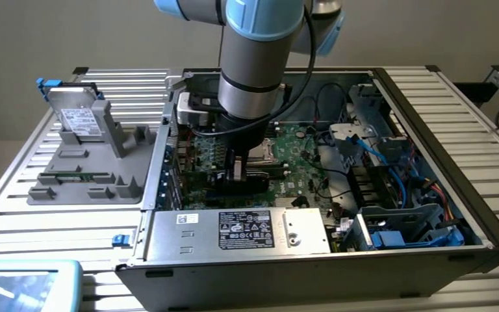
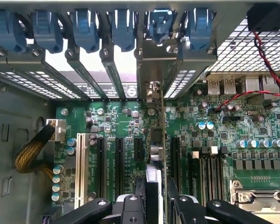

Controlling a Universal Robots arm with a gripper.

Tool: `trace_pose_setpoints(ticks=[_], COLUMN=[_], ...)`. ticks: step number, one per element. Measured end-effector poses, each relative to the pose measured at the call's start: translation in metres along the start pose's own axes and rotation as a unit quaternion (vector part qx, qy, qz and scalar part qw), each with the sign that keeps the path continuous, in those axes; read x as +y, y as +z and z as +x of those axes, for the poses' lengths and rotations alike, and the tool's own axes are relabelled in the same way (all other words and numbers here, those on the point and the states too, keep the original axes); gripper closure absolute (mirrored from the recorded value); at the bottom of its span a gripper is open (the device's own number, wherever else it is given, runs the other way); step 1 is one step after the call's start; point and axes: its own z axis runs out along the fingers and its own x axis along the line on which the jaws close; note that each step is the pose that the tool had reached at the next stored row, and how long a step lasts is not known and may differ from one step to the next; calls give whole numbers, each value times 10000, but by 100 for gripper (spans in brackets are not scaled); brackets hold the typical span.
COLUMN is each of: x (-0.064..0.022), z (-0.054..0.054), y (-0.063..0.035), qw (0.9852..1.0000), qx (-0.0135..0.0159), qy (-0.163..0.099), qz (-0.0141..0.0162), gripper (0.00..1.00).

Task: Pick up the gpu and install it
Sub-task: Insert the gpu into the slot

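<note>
No legible text on labels

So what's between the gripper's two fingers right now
The gpu, seen edge-on in the wrist view: the gripper is shut on the card, which stands upright over the motherboard slots, its bracket end at the rear slot openings.

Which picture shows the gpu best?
The wrist view. There the gpu is seen edge-on, standing upright over the motherboard slots, its silver bracket up at the case's back wall, with the tool closed on it. In the exterior view the arm covers most of the card.
</note>
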Motion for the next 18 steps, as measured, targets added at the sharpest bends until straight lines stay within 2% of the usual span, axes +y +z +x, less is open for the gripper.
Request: trace_pose_setpoints(ticks=[18], x=[-2], z=[-1], y=[18], qw=[9999], qx=[-18], qy=[118], qz=[2], gripper=[72])
